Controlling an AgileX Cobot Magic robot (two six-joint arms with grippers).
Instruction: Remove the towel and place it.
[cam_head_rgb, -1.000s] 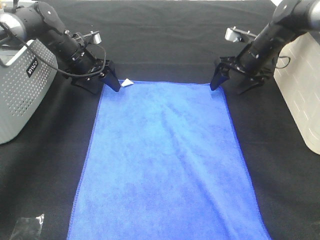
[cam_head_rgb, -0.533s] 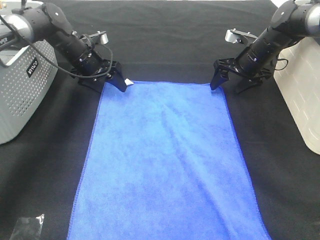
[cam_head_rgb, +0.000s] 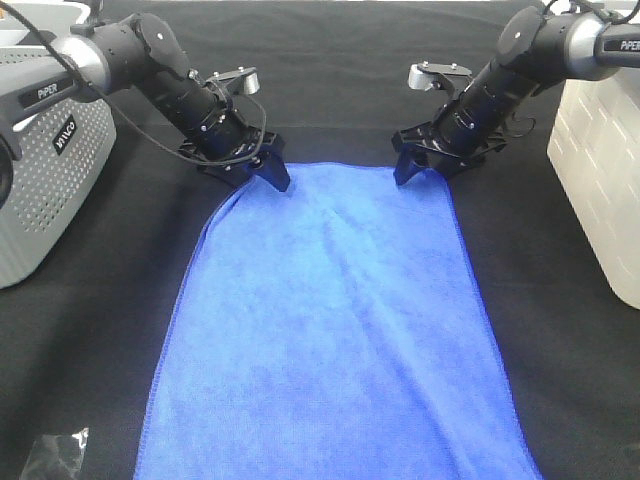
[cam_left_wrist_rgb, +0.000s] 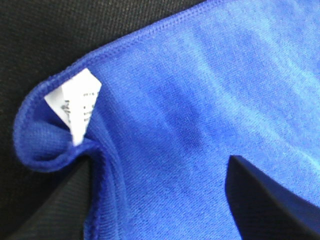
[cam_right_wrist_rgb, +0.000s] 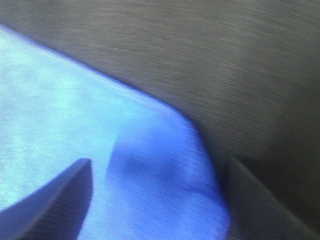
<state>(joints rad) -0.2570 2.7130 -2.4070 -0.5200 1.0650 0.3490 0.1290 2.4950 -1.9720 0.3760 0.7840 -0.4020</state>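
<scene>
One blue towel (cam_head_rgb: 335, 330) lies spread flat on the black counter (cam_head_rgb: 80, 340), its far left corner curled up showing a white tag (cam_left_wrist_rgb: 75, 107), with the left claw (cam_head_rgb: 268, 172) and right claw (cam_head_rgb: 418, 165) both spread open over the far corners.

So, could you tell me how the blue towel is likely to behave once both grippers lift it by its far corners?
The towel will probably hang limp: its corner by the tag has curled over. It looks thin and flat, so likely light. Its fuzzy weave should hold against slipping.
</scene>
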